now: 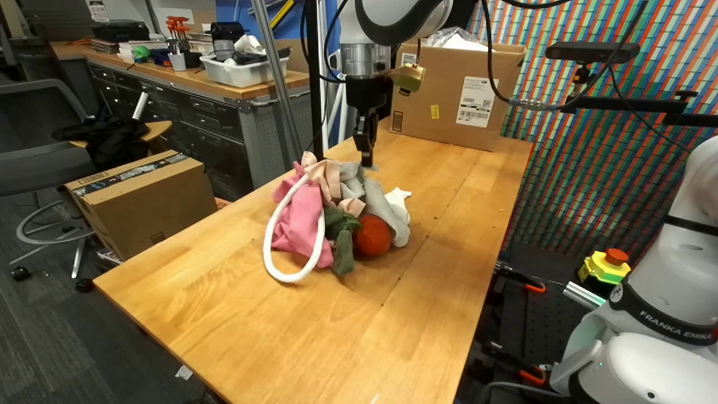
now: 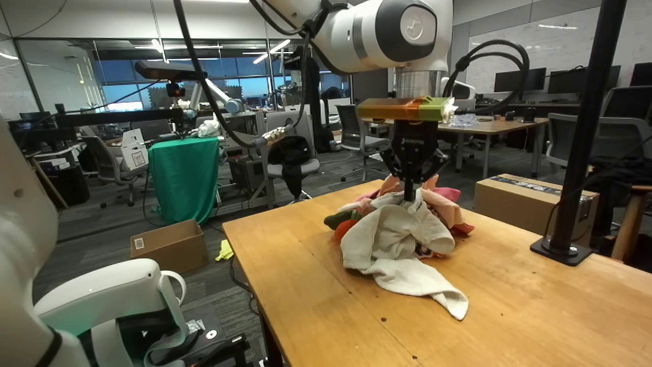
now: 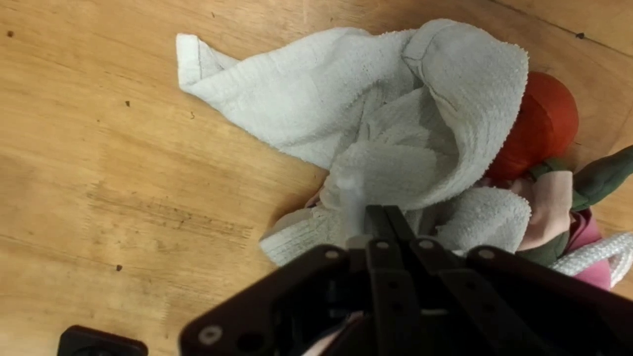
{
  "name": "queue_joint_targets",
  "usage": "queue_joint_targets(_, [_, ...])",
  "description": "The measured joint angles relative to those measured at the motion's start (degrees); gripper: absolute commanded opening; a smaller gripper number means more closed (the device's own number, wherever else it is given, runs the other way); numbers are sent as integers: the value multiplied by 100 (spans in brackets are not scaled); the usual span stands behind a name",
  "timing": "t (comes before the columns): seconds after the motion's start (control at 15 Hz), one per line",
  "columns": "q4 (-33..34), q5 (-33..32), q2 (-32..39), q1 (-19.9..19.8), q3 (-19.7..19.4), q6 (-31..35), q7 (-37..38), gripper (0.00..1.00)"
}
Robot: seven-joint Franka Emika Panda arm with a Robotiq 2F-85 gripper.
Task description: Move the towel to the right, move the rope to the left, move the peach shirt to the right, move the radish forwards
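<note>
The whitish towel (image 1: 387, 216) lies crumpled on top of a cloth pile on the wooden table. It spreads widely in an exterior view (image 2: 379, 239) and in the wrist view (image 3: 316, 94). The white rope (image 1: 294, 277) forms a loop over pink cloth; its edge shows in the wrist view (image 3: 588, 254). The peach shirt (image 1: 325, 177) is bunched beside and partly under the towel. The radish (image 1: 374, 235), a red-orange ball with green leaves, sits against the towel. My gripper (image 3: 386, 210) points down, fingers together at the towel's folds; whether a fold is caught cannot be told.
Pink cloth (image 1: 303, 210) lies under the rope. A large cardboard box (image 1: 449, 92) stands at the table's far end. A black post (image 2: 578, 132) is mounted at the table edge. The wooden table (image 1: 314, 342) has a near edge and a long side edge.
</note>
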Motion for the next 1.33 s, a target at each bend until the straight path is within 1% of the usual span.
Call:
queue_joint_targets(0.33, [-92,-562,-510,-3,-55,217,514,2])
queue_joint_targets(0.67, [-314,-947,-1204,-94,-175,456,1172,2])
queue_joint_targets(1.07, [-539,-1692,-1984,-410,-211,659,2214,2])
queue_joint_targets(1.33, [-620,-2253,-2484,-795,-225,675,2896,3])
